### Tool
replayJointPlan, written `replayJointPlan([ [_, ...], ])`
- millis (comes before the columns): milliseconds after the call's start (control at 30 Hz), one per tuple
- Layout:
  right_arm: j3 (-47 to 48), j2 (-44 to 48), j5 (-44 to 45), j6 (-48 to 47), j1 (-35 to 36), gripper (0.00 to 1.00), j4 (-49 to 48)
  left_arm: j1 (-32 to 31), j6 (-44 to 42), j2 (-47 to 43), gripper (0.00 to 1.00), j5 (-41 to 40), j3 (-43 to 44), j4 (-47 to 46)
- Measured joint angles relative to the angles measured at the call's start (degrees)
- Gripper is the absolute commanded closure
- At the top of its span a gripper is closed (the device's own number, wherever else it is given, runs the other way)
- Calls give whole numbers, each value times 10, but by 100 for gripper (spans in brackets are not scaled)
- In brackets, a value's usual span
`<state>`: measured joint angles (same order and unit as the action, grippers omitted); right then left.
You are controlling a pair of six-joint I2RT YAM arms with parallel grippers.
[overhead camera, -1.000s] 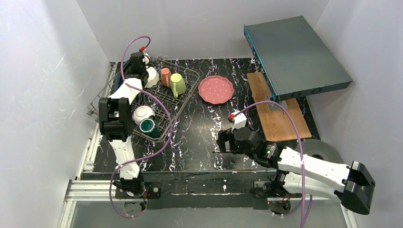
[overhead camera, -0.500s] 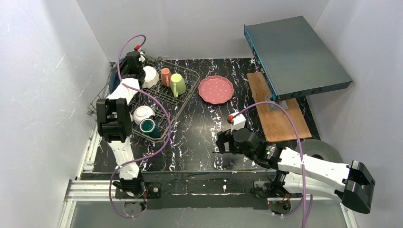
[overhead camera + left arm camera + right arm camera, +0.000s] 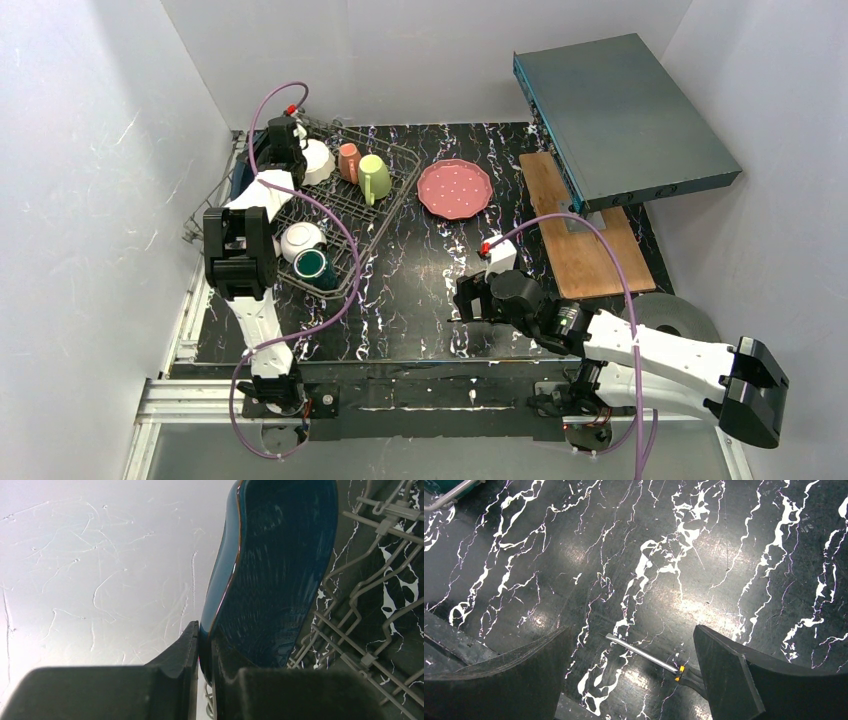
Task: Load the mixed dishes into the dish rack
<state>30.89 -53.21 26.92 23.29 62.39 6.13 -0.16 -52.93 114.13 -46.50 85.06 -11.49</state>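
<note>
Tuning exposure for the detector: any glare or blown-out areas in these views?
Right wrist: bright glare patches on the glossy marble tabletop, screwdriver shaft glinting. Left wrist: sheen streaks on the blue plate, white wall very bright. Top external: even light, no strong glare.

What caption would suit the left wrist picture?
Left claw grips a blue plate on edge beside the wire dish rack.

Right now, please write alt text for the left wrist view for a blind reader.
The left gripper pinches the rim of a dark blue plate, held on edge. Wires of the dish rack show at right, a white wall at left.
</note>
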Motion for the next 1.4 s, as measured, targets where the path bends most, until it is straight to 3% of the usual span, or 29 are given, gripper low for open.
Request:
replayJointPlan([
  [167,0,-3,0,0,0,2,-2,0,3,0,100,1,-2,12],
  [300,0,-4,0,-2,1,2,-2,0,6,0,79,0,-3,13],
  [433,0,-4,1,-2,3,2,-2,3,7,0,65,-3,-3,8],
  [833,0,-6,2,-6,3,2,-3,22,18,0,40,-20,3,-6],
  [967,0,-10,2,-7,3,2,-3,22,64,-4,33,-20,8,34],
  [1033,0,-12,2,-7,3,2,-3,22,92,-13,24,-12,8,64],
  [1400,0,-23,1,-8,3,2,-3,22,212,-84,18,39,8,186],
])
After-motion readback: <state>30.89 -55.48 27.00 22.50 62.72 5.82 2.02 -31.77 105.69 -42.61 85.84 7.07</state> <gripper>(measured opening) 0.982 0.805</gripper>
